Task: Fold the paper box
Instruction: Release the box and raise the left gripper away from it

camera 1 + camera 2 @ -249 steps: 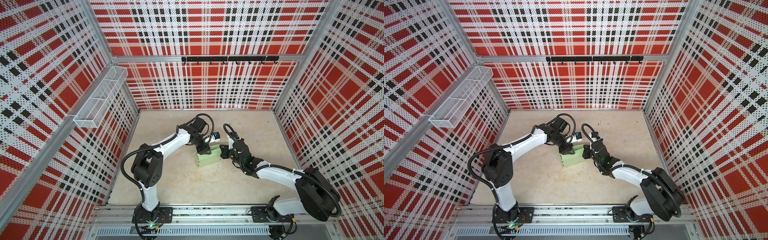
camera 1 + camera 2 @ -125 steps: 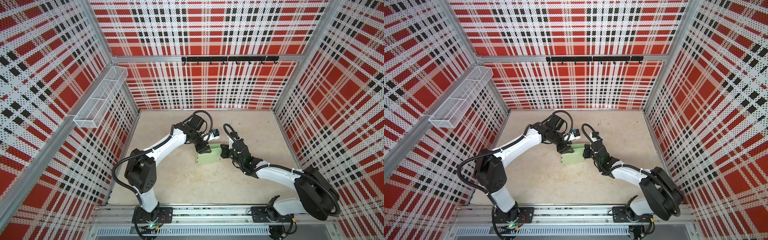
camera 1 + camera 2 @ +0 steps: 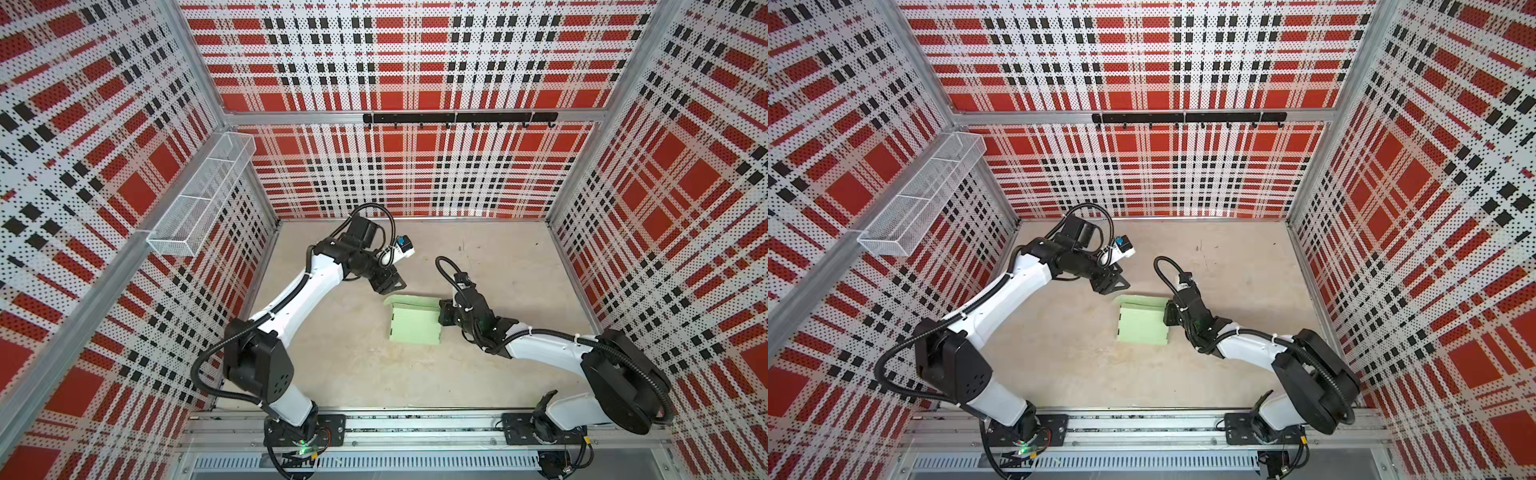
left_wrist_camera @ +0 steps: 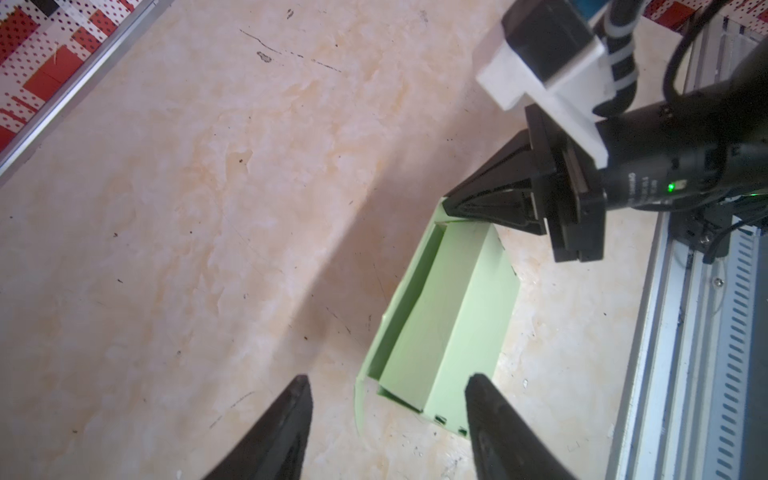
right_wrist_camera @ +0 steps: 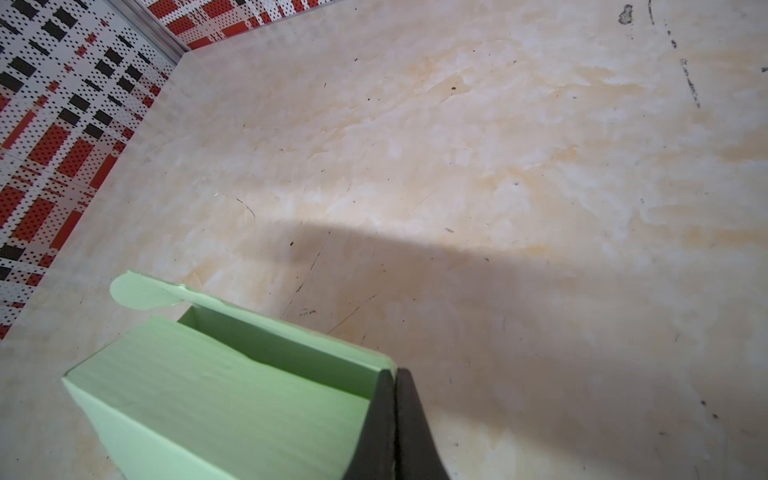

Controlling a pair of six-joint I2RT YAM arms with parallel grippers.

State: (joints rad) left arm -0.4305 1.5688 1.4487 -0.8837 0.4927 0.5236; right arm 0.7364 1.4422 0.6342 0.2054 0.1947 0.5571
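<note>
We see the mint-green box (image 3: 415, 326) mid-worktop (image 3: 353, 374), mostly formed, with its walls up and a panel across most of the top. A gap along the far wall and a rounded flap (image 5: 141, 293) look left to tuck. The right hand (image 3: 443, 316) is pinched on its right wall; the left hand (image 3: 390, 286) hangs just beyond, fingers apart, empty.

Nothing reads clearly; white print on the right arm (image 4: 636, 189) is blurred.
</note>
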